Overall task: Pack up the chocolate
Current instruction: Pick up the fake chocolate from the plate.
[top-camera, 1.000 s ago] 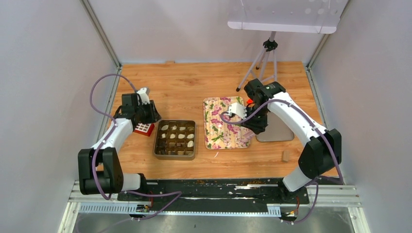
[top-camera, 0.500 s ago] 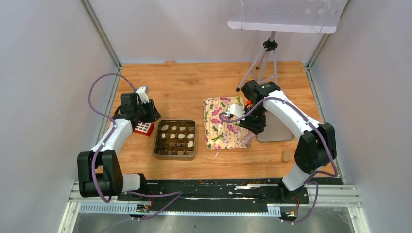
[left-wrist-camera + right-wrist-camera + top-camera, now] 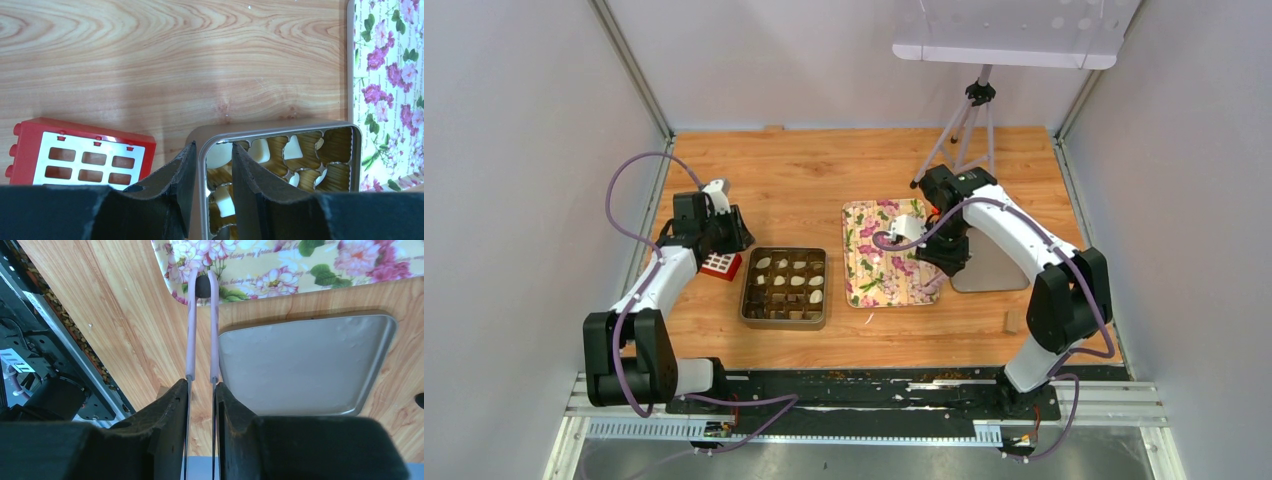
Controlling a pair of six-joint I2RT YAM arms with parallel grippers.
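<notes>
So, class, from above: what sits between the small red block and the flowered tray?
The gold compartment tin, partly filled with chocolate. The top view shows the red block just left of it and the flowered tray to its right.

Table [image 3: 150, 60]: wood grain, smooth, faint sheen. Box [image 3: 280, 127]: gold-toned metal, shiny, with ribbed foil-like dividers. White chocolate [image 3: 218, 155]: smooth, matt. Block [image 3: 30, 150]: red plastic, glossy. Flowered tray [image 3: 280, 270]: printed, glossy. Grey tray [image 3: 300, 365]: dull metal, faintly dimpled. Tongs [image 3: 191, 315]: thin metal, matt lilac sleeves.
</notes>
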